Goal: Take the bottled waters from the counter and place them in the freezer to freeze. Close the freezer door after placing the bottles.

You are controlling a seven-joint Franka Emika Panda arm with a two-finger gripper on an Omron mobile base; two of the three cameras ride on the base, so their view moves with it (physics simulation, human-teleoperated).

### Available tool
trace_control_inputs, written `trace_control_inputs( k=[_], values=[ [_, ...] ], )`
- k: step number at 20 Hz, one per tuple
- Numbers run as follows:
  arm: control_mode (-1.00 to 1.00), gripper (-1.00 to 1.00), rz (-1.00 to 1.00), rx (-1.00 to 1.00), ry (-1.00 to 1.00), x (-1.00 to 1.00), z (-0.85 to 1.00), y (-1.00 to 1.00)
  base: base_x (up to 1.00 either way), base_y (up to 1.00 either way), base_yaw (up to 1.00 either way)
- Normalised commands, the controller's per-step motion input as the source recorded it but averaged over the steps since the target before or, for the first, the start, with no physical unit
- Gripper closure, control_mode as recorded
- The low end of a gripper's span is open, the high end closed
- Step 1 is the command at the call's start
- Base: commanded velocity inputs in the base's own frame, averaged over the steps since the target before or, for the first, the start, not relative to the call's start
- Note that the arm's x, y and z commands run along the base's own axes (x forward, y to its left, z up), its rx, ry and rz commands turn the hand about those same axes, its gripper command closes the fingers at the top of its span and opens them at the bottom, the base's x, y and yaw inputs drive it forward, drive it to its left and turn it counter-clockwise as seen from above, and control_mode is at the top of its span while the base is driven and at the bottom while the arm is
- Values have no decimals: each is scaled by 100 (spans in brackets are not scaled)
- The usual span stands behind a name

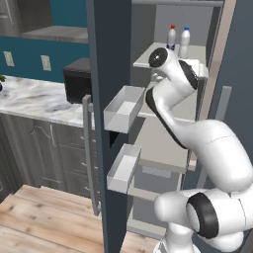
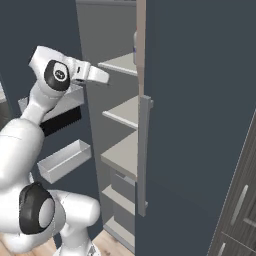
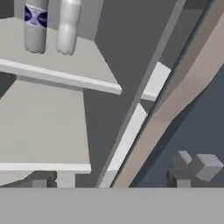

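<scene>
The bottled waters (image 1: 178, 40) both stand side by side on a high shelf (image 1: 195, 53) inside the freezer (image 1: 170, 128), the claw (image 3: 116, 175) is wide apart and empty, and only the freezer door (image 1: 111, 123) is left to shut.

We see flat, even, rendered light in all three views, with no glare and no hard highlights apart from a soft sheen on the glossy white robot arm (image 1: 207, 148). The pale grey freezer shelves (image 1: 163, 148) cast only faint, soft shading beneath them, and the interior is darker at the sides than at the back. The white marble-look surface (image 1: 34, 99) reads bright. In the hand view the two clear plastic bottles (image 3: 48, 26) look soft and blurred. Edges are straight, without lens distortion.
</scene>
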Motion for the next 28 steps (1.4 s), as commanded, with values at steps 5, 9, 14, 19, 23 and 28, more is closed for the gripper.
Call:
trace_control_inputs(
  k=[5, 9, 14, 19, 23, 28],
  values=[
    [-100, -100, -1, 15, 33, -100, -58, 0, 0, 0, 0],
    [-100, -100, 0, 13, -22, -100, -61, -28, 0, 0, 0],
    [-100, -100, 3, 28, -35, -100, -20, -44, 0, 0, 0],
    [-100, -100, 1, 6, -7, -18, 0, -5, 0, 0, 0],
    [-100, -100, 0, 0, 0, -2, 0, 0, 0, 0, 0],
    [-100, -100, 1, 1, 0, -16, -14, -16, 0, 0, 0]
  ],
)
